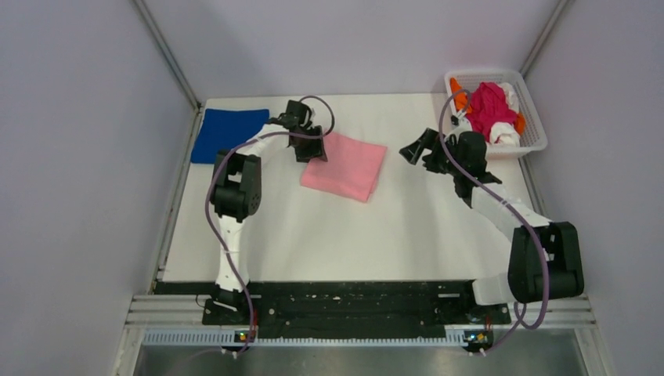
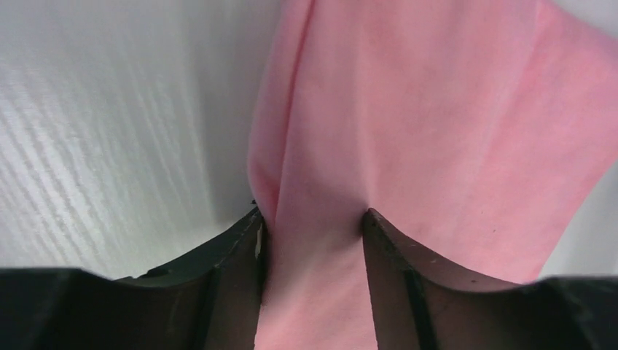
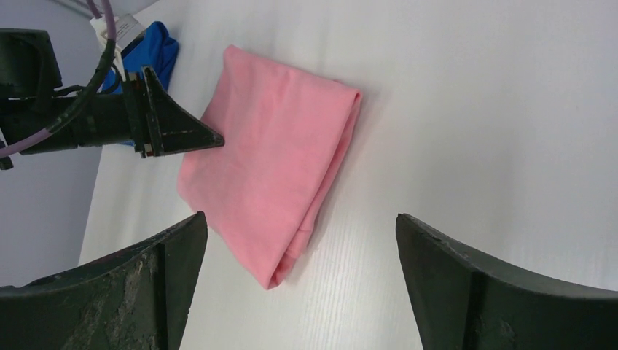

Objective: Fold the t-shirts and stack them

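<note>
A folded light pink t-shirt (image 1: 346,165) lies in the middle of the table. My left gripper (image 1: 307,150) is closing on its left edge; in the left wrist view the pink fabric (image 2: 437,124) is bunched between the jaws of the left gripper (image 2: 312,219). A folded royal blue t-shirt (image 1: 227,133) lies at the back left. My right gripper (image 1: 416,149) is open and empty above the table right of the pink shirt, which shows in its view (image 3: 270,168) ahead of the right gripper (image 3: 300,233). Magenta (image 1: 489,110), orange and white shirts lie in the basket.
A white plastic lattice basket (image 1: 535,125) stands at the back right corner. Grey walls close in the table on the left, back and right. The left arm's finger (image 3: 175,127) and cable show at the left of the right wrist view.
</note>
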